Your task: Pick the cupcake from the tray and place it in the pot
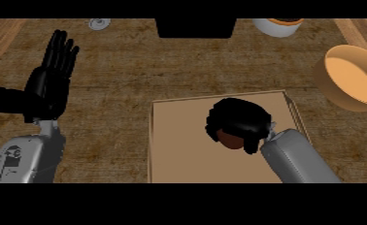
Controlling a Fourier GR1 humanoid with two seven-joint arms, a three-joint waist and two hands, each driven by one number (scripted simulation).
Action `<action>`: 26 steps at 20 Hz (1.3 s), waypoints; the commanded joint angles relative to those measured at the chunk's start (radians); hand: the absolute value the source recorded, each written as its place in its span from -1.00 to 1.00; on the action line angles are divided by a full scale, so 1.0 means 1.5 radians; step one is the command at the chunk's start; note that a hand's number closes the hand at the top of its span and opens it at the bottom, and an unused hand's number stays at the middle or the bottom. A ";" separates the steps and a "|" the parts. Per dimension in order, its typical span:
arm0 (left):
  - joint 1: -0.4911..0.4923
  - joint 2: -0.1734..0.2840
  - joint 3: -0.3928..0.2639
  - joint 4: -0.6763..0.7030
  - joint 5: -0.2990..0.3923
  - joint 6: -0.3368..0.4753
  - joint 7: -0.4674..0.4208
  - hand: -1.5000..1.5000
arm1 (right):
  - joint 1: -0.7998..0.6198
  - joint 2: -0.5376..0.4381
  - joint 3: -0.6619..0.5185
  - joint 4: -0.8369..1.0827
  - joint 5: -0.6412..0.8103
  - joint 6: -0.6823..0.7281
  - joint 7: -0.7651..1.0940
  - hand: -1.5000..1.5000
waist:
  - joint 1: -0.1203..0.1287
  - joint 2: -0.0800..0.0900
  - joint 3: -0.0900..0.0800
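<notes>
A tan tray (179, 146) lies flat on the wooden counter at the lower middle. My right hand (240, 120) is over the tray with its fingers curled down round the cupcake (231, 140), of which only a brown part shows below the palm. The orange pot (345, 78) stands at the right edge, tilted toward me in this view, apart from the tray. My left hand (50, 81) rests at the left, fingers straight and pointing up, holding nothing.
A black box (195, 27) stands at the back centre. A white cup with a brown top (278, 26) sits at the back right, and a small grey round object (99, 24) at the back left.
</notes>
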 commanded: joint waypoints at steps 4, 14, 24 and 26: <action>-0.004 -0.005 0.001 0.008 -0.006 0.000 -0.011 0.00 | -0.012 0.058 -0.128 -0.011 -0.019 -0.024 0.150 1.00 | 0.002 0.010 0.008; -0.003 -0.001 -0.005 -0.006 -0.003 -0.009 -0.008 0.00 | -0.164 0.077 -0.383 0.044 0.133 -0.159 0.688 1.00 | 0.016 0.015 0.001; -0.036 -0.014 -0.025 -0.001 -0.001 -0.015 0.009 0.00 | -0.404 0.036 -0.425 0.129 0.438 -0.234 1.128 1.00 | 0.054 0.022 0.005; -0.027 -0.012 -0.024 0.008 -0.007 -0.018 -0.010 0.00 | -0.460 0.023 -0.435 0.179 0.464 -0.242 1.169 1.00 | 0.049 0.022 0.006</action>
